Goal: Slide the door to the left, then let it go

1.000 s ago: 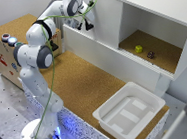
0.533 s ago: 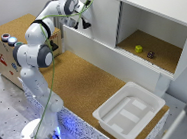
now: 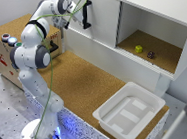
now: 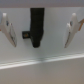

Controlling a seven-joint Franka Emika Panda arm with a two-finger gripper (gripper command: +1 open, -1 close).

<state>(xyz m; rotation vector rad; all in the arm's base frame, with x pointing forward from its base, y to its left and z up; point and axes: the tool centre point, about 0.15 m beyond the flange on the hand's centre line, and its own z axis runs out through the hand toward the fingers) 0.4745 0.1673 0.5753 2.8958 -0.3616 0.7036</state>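
**Handle between my fingers, already released**

In the exterior view, starting at the far left of the frame, a brown box (image 3: 5, 51) sits with round buttons on top and some red marking low on its side; the marking is too small and blurred for me to read, and I can make out no other brand or writing anywhere in either view. Next comes my arm, rising from the lower left and reaching up to the top centre of the frame, where my claw (image 3: 77, 17) meets the cabinet (image 3: 156, 9).

The door (image 3: 102, 24) covers the cabinet's left half in that view, in the upper middle of the frame, and its handle (image 3: 86, 16) is a black bar near the door's left edge with its long axis vertical. To the right, the cabinet's other half stands open, with a small yellow thing (image 3: 138, 49) and a dark one (image 3: 151, 55) on its cork floor. A white tray (image 3: 154, 103) lies at lower right on the cork table.

The relation that matters: the wrist view shows my fingers (image 4: 7, 30) spread wide, one on each side of the handle (image 4: 36, 26), which stands upright in the gap and nearer one finger than the other. Neither pad touches it, so I hold nothing. I judge the door already sits far to the left, so little travel is left; any further push would go toward the exterior view's left, across the handle's long axis.
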